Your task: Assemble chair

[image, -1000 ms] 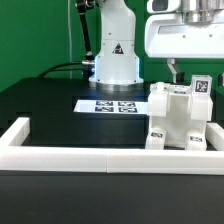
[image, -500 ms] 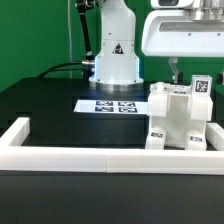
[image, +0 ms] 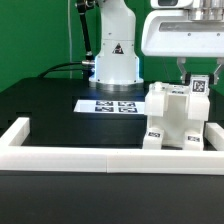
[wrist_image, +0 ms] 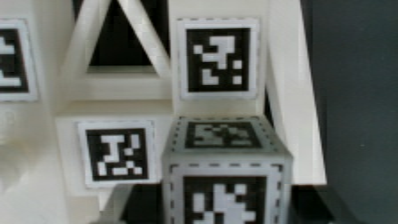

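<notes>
The Panda arm's white base [image: 115,55] stands upright at the back, and its wrist housing [image: 185,35] hangs at the exterior view's right, pointing straight down. The gripper [image: 197,72] shows its dark fingers [image: 181,71] apart (they clamp a small tagged cube).

From here I count one arm [image: 115,45] carrying one gripper [image: 197,72]. There is one black table [image: 50,110] and one marker board [image: 108,105]. The board tags [image: 100,102] look like four to me, though they are too small to be sure. I see one white chair [image: 178,118], with a separate tagged cube at its top right. The border rail [image: 100,160] shows three stretches. In the wrist view I count three chair tags [wrist_image: 222,58], one of them cut off at the edge.
</notes>
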`<action>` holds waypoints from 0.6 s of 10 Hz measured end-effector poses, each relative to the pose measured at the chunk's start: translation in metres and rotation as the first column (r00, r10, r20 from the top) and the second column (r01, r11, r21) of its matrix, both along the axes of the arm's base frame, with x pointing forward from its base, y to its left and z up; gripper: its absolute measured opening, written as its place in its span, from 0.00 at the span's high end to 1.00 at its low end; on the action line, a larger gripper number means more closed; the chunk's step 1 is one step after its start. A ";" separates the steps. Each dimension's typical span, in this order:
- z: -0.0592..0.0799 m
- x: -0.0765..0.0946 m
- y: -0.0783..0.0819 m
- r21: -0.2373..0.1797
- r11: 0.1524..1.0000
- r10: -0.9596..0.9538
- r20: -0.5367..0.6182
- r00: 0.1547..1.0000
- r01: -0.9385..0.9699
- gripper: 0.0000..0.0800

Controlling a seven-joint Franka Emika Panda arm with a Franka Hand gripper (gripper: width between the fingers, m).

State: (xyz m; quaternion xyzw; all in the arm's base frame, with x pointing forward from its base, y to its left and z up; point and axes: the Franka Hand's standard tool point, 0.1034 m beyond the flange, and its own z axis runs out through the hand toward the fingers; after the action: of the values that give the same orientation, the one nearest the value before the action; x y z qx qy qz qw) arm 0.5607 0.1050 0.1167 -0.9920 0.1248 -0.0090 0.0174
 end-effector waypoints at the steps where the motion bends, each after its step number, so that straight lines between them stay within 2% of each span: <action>1: 0.000 0.000 0.000 0.002 0.997 -0.080 -0.003 0.997 0.080 0.64; 4: 0.000 0.000 0.001 0.007 0.946 -0.323 -0.013 0.946 0.323 0.64; 6: 0.000 0.000 0.001 0.009 0.912 -0.411 -0.017 0.912 0.411 0.64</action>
State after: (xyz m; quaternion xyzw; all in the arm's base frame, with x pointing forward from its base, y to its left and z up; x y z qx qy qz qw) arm 0.5605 0.1058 0.1165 -0.9435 0.3306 -0.0044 0.0202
